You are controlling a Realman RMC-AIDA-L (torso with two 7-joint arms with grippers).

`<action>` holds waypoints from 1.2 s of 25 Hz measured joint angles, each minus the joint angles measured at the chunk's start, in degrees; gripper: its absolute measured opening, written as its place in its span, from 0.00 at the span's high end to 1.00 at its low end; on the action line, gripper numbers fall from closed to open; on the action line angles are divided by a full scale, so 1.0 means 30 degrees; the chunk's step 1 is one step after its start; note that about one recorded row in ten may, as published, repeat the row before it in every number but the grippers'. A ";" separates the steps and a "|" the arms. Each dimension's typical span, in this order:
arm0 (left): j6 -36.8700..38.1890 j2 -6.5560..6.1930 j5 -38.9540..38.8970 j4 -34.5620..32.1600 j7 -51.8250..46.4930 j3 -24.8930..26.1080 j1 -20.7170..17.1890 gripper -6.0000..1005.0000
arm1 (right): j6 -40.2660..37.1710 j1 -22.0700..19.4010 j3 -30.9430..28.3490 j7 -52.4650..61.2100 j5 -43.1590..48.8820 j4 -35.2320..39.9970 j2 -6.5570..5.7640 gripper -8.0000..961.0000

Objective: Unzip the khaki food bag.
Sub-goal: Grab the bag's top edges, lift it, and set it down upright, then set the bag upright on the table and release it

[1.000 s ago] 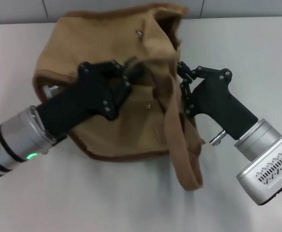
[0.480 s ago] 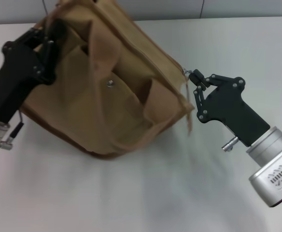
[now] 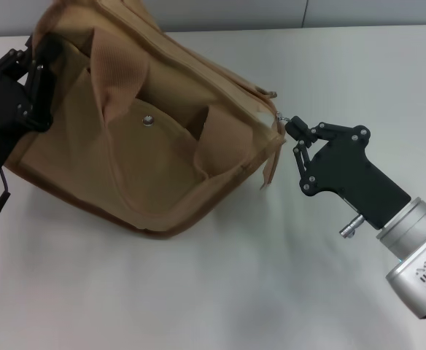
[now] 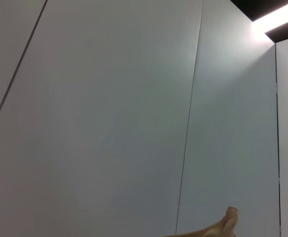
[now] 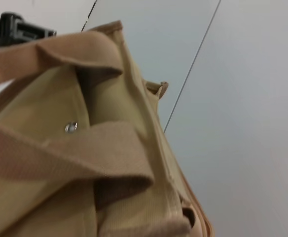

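While tilted, khaki food bag [image 3: 125, 146], snap pocket up, left claw [image 3: 34, 62] clamping corner, right claw [image 3: 289, 125] pinching zipper pull.

Both pincers [image 3: 34, 69] [image 3: 287, 125] closed, wide apart.

Khaki food bag [image 3: 169, 168] with brown piping; black end effectors; white table [image 3: 271, 292].

khaki food bag [image 3: 155, 138] tilted | left tool [image 3: 34, 80] grips corner | right tool [image 3: 289, 125] at zipper end
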State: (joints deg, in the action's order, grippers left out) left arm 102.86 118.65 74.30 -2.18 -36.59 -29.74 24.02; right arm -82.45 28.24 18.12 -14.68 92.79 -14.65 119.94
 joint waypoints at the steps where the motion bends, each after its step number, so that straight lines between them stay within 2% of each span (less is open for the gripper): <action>1: -0.0007 0.0004 0.0010 -0.0003 0.0002 -0.0013 -0.0007 0.91 | 0.0000 0.0000 0.0000 0.0000 0.0000 0.0000 0.0000 0.98; 6: -0.0053 -0.0002 0.0055 -0.0008 -0.0024 -0.0056 -0.0059 0.91 | 0.0165 0.0188 0.0051 0.3701 0.0175 0.1017 -0.0069 0.98; 12: -0.0058 -0.0005 0.0051 -0.0007 -0.0058 -0.0024 -0.0180 0.91 | 0.0129 0.0173 -0.0031 0.6077 0.0182 0.2604 -0.0095 0.98; 18: -0.0082 0.0040 0.0127 -0.0006 -0.0068 -0.0064 -0.0184 0.91 | 0.1176 0.1078 0.0015 0.6738 0.0184 0.3068 -0.0046 0.67; 20: -0.0092 0.0055 0.0152 0.0012 -0.0069 -0.0090 -0.0180 0.91 | 0.2183 0.1912 -0.0041 0.6598 0.0181 0.2714 -0.0023 0.57; 26: -0.0102 0.0058 0.0260 0.0140 -0.0076 -0.0116 -0.0272 0.91 | 0.4074 0.3263 -0.0049 0.6588 0.0137 0.2215 -0.0017 0.56; 30: -0.0101 0.0057 0.0289 0.0142 -0.0077 -0.0114 -0.0377 0.91 | 0.5077 0.3956 -0.0055 0.6583 0.0158 0.1941 -0.0017 0.63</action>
State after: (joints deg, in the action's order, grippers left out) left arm 102.56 118.82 75.17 -1.75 -36.83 -30.08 22.88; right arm -67.22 40.11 17.95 5.07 93.27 -8.82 119.88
